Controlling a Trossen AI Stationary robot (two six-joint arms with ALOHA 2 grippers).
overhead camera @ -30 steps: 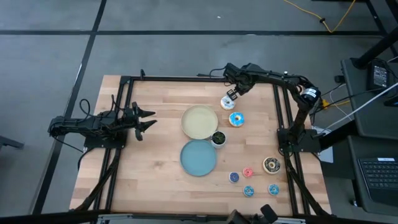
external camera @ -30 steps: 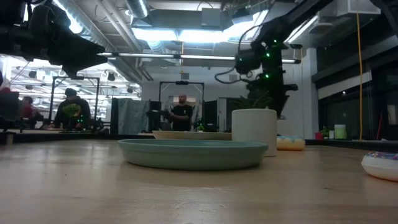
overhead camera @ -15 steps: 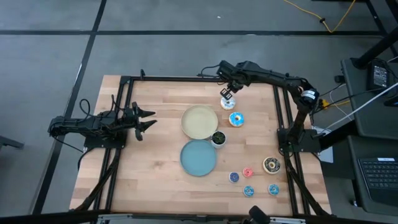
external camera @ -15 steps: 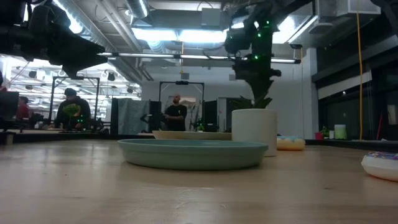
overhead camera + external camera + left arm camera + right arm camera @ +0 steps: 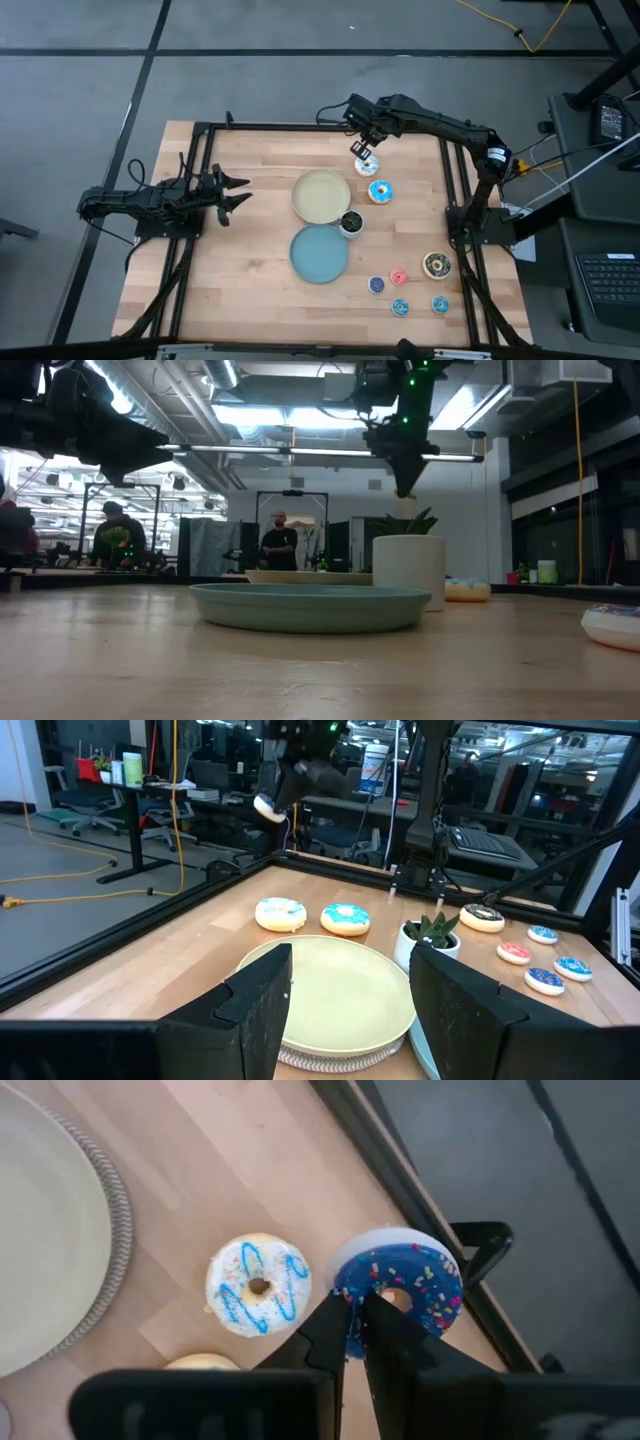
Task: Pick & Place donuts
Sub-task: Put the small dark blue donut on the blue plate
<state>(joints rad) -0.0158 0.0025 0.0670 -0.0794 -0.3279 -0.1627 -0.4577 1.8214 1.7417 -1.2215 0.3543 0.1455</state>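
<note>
While the left gripper (image 5: 236,192) sits parked at the left edge of the wooden worktop (image 5: 250,270) with fingers spread, the right gripper (image 5: 357,1302) hangs over the far side. Its fingers (image 5: 328,1332) pinch a dark-blue-iced toy ring donut with sprinkles (image 5: 412,1272), held clear of the wood.

- Grip: one finger looks to sit in the hole and one outside, clamping one side of the ring. The donut hangs iced side up, pale rim showing.
- Directly below: white-iced donut with blue squiggles (image 5: 258,1285), flat on the wood. Light-blue-iced donut (image 5: 379,191) lies just beside it.
- Round cream plate (image 5: 308,186) is near, toward the centre. Round blue plate (image 5: 305,262) lies next to it, with a small potted plant (image 5: 351,222) between the plates' right rims.
- Dark brown donut (image 5: 436,265) and tiny rings, one pink (image 5: 399,277), are well apart on the near right.

Handling, as a guess: light, stiff plastic with smooth icing, so slippery but not fragile. A wall pinch through the hole is the sane hold. The rim-only grip may let it swing, so move gently and release low.
</note>
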